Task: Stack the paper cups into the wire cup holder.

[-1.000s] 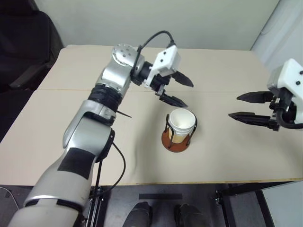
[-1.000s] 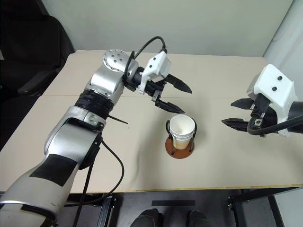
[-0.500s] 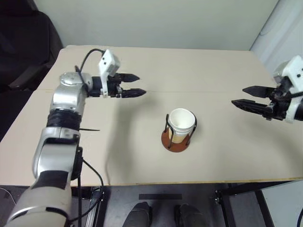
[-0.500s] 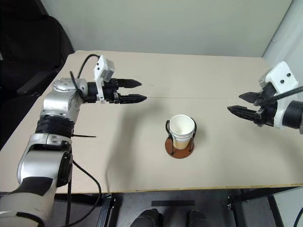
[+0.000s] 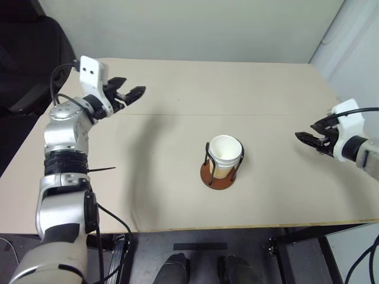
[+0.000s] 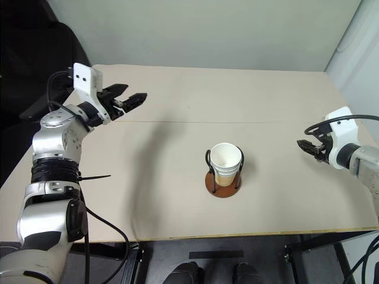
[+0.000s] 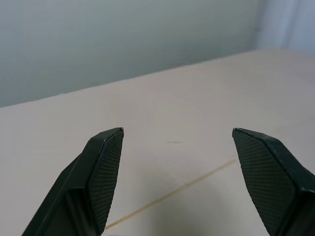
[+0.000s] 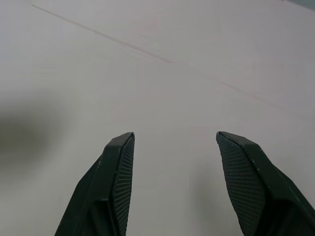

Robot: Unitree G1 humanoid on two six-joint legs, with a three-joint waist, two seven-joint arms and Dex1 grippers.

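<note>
While my two arms hang out wide, the nested white and tan paper cups (image 5: pixel 225 155) sit inside the wire cup holder with the round reddish-brown base (image 5: pixel 218 177). The holder stands upright near the middle of the big pale beige table (image 5: pixel 177 195), a bit closer to the front edge than to the back. Its dark wire loops rise on both sides of the cups, and the white rim of the top cup sticks up above them.

My left gripper (image 5: pixel 132 93) is well apart from the holder, off to its left and toward the back, above the table near the left edge. Its two black fingers (image 7: pixel 101 172) are spread wide with nothing between them. My right gripper (image 5: pixel 310 131) is well apart from the holder on its right side, above the table near the right edge. Its fingers (image 8: pixel 113 182) are spread too and hold nothing.

A thin straight seam line (image 5: pixel 249 115) runs across the table behind the holder. A soft grey shadow lies on the table to the left of the holder. Behind the table is a plain pale wall (image 5: pixel 195 26). A black chair (image 5: pixel 29 53) stands past the table's far left corner. Below the front edge I see a dark floor (image 5: pixel 195 260) and black metal table legs (image 5: pixel 278 251).
</note>
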